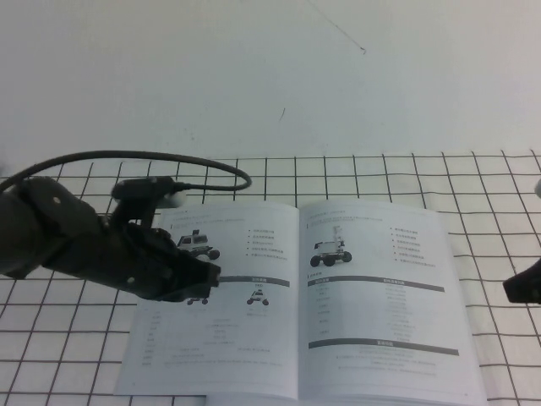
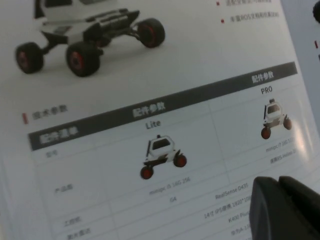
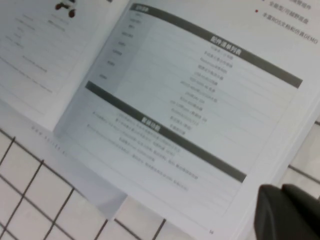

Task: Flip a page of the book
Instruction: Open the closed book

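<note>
The book (image 1: 304, 304) is being kept open and flat on the gridded cloth (image 1: 490, 182) that is covering the desk (image 1: 254, 76), with its spine running roughly down the middle of the spread. The left-hand page (image 1: 228, 338) is being overhung by the left tool (image 1: 203, 283), which is being held low over the printed vehicle photos and the grey header bar. From the left wrist view only a dark tip (image 2: 285, 210) is being shown at the frame's edge, but this tool is drawn shut and gripping nothing. The right tool (image 1: 524, 288) is being kept at the right edge of the high view, just beside the outer edge of the right-hand page (image 1: 380, 313); it is drawn shut too.

Several failures are being risked here. If the glossy leaf is being pressed from above rather than caught at its edge, it is likely to be slid or creased instead of lifted. Because the booklet is thin and unweighted, the whole book may be dragged across the cloth. More than one leaf may be picked up together, and the cloth itself may be snagged if the tool is being lowered past the paper's border.
</note>
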{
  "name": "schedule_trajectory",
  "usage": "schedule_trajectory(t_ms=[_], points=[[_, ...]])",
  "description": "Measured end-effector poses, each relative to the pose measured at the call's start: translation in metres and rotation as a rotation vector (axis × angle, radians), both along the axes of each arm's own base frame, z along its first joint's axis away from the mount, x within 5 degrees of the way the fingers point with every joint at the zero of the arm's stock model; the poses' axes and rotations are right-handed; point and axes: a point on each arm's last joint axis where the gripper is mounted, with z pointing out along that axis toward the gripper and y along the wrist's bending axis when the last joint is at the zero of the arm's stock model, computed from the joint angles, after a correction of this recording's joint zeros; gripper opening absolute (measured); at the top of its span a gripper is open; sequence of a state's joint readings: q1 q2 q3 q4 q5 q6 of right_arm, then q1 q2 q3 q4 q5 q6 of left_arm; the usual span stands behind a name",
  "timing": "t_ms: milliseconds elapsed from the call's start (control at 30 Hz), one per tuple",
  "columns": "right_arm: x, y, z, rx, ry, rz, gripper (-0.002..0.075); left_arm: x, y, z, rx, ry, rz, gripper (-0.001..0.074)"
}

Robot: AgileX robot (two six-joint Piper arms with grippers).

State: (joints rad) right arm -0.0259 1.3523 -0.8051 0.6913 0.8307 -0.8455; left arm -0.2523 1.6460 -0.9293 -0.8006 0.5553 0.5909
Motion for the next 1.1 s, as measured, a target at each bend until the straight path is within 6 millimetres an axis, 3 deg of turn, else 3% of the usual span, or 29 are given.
schedule_trajectory(t_ms=[233,333,500,600,767,1100], points=[[0.031,0.015,-0.023,0.026,0.014,-0.044,0.0004,0.008,-0.024,-0.024,0.030,0.020,-0.036,-0.0003],[0.041,0.020,-0.033,0.068,0.050,-0.070,0.0060,0.010,-0.026,-0.034,0.043,0.036,-0.032,-0.0003],[0.053,0.023,-0.053,0.094,0.106,-0.095,0.0341,0.013,-0.026,-0.044,0.055,0.047,-0.016,-0.0003],[0.057,0.023,-0.061,0.093,0.124,-0.109,0.0450,0.014,-0.025,-0.046,0.054,0.046,-0.005,-0.0003],[0.061,0.022,-0.071,0.089,0.139,-0.132,0.0489,0.017,-0.025,-0.050,0.060,0.043,0.010,-0.0003],[0.069,0.026,-0.104,0.143,0.228,-0.167,0.0496,0.019,-0.026,-0.058,0.047,0.067,0.040,-0.0004]])
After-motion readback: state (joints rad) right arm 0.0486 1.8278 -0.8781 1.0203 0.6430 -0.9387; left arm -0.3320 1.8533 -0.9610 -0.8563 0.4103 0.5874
